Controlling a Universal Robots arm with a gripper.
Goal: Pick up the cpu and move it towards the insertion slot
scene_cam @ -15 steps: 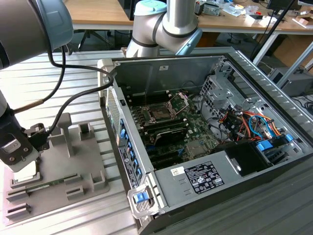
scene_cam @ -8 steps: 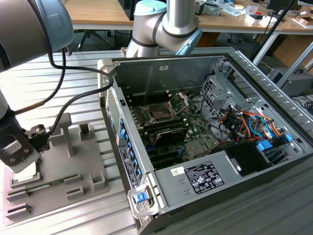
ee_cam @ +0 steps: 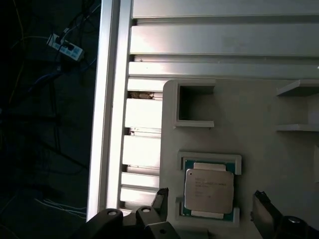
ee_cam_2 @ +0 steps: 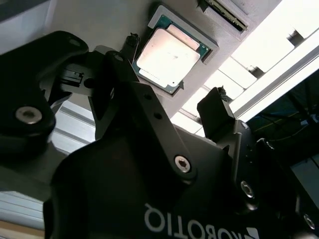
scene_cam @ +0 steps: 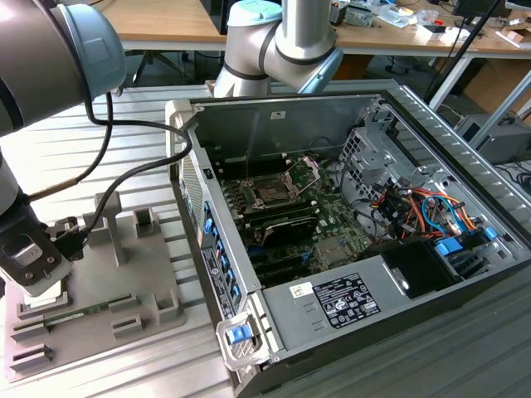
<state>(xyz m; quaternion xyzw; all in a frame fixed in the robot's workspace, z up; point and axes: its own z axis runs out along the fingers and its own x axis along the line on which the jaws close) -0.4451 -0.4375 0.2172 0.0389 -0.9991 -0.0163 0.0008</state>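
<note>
Wide open and empty, the gripper (ee_cam_2: 174, 69) hovers astride the cpu (ee_cam: 209, 191), not yet lifted from its tray (scene_cam: 124, 274), well apart from the insertion slot (scene_cam: 272, 189).

The tray (scene_cam: 124, 265) lies on the slatted table (scene_cam: 91, 157). The open computer case (scene_cam: 274, 124) stands just beside the tray at the exterior view's right, with the insertion slot (scene_cam: 272, 191) on the board inside it, well apart from the tray. The cpu (ee_cam: 209, 190) lies in a recess near the tray's edge, a memory stick (scene_cam: 83, 312) lies in a tray groove nearby, and the gripper (ee_cam: 210, 196) hangs over the tray, one finger at each side of the cpu, neither touching it.
</note>
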